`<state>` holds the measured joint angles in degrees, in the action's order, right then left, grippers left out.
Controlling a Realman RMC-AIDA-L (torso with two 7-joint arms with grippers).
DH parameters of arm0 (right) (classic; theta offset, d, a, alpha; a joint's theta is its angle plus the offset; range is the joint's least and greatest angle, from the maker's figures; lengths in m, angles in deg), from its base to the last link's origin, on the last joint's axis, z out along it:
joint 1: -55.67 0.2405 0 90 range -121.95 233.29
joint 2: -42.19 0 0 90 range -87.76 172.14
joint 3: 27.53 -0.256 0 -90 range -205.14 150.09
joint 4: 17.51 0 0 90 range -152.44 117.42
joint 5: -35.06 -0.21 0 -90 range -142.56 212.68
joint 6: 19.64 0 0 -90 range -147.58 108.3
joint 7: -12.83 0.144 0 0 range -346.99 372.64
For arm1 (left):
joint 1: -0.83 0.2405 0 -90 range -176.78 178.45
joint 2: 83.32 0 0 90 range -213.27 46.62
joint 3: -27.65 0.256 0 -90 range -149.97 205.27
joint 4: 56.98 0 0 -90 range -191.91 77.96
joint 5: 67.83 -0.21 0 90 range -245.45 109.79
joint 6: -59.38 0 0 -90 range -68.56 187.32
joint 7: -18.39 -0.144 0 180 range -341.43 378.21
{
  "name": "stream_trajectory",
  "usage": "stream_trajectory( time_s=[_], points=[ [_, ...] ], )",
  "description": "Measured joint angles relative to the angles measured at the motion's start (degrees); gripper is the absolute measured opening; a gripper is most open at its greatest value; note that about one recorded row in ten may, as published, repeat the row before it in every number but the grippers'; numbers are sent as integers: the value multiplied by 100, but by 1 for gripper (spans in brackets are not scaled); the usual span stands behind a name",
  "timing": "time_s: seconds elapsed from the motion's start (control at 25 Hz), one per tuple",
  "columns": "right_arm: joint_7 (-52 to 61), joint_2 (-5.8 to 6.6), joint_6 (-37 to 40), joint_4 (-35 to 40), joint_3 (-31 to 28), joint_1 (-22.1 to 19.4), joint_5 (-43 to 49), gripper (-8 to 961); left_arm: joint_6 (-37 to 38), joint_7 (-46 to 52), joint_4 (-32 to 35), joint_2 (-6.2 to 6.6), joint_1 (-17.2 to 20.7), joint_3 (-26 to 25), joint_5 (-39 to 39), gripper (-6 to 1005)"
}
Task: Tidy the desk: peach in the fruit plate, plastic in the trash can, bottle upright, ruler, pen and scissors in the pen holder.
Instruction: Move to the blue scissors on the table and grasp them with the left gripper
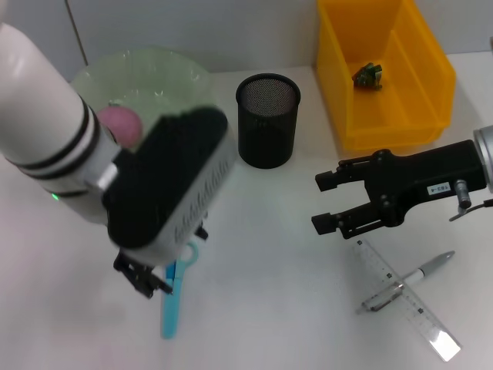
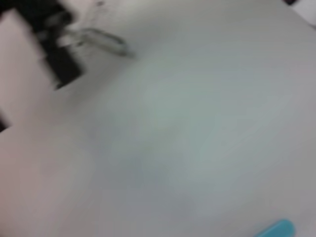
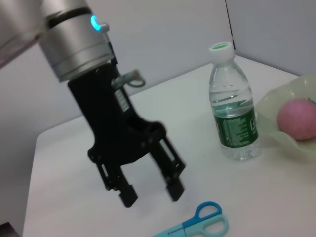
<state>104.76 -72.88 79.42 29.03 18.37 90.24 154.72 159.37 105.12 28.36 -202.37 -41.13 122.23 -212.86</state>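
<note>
Blue scissors (image 1: 174, 297) (image 3: 197, 225) lie flat on the white desk. My left gripper (image 1: 158, 277) (image 3: 151, 196) hangs open just above their handle end, holding nothing. The pink peach (image 1: 119, 123) (image 3: 296, 118) rests in the pale green fruit plate (image 1: 177, 73). The clear bottle (image 3: 232, 108) stands upright beside the plate; my left arm hides it in the head view. A clear ruler (image 1: 420, 312) lies under a silver pen (image 1: 416, 276) at the front right. My right gripper (image 1: 323, 202) is open and empty, just above and left of them. Crumpled green plastic (image 1: 368, 75) sits in the yellow trash can (image 1: 431, 69).
The black mesh pen holder (image 1: 267, 119) stands upright at the back centre, between plate and trash can. My left forearm fills the head view's left side. White desk stretches between the two grippers.
</note>
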Motion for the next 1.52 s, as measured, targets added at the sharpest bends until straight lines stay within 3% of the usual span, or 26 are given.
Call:
stream_trajectory(
  time_s=[0.52, 0.68, 1.0, 1.08, 1.24, 1.32, 1.52],
  points=[
    [-1, 43, 107, -96, 115, -8, 85, 828, -508, -879, -198, -4, -156, 1327, -444, 791],
    [-35, 67, 57, -190, 112, 18, 135, 827, -484, -1064, -480, -4, -412, 1491, -380, 786],
    [-89, 72, -82, -323, 112, 65, 170, 827, -521, -1204, -618, -5, -512, 1642, -395, 776],
    [-96, 78, -89, -374, 112, 102, 199, 827, -608, -1805, -762, -12, -714, 1750, -471, 774],
    [-98, 81, -117, -379, 107, 116, 207, 827, -608, -1805, -762, -12, -714, 1750, -471, 769],
    [-99, 81, -155, -394, 93, 137, 208, 826, -778, -2560, -1027, -13, -882, 1757, -457, 766],
    [-100, 38, -236, -428, 99, 168, 225, 826, -887, -2968, -1239, -13, -918, 1732, -429, 760]
  ],
)
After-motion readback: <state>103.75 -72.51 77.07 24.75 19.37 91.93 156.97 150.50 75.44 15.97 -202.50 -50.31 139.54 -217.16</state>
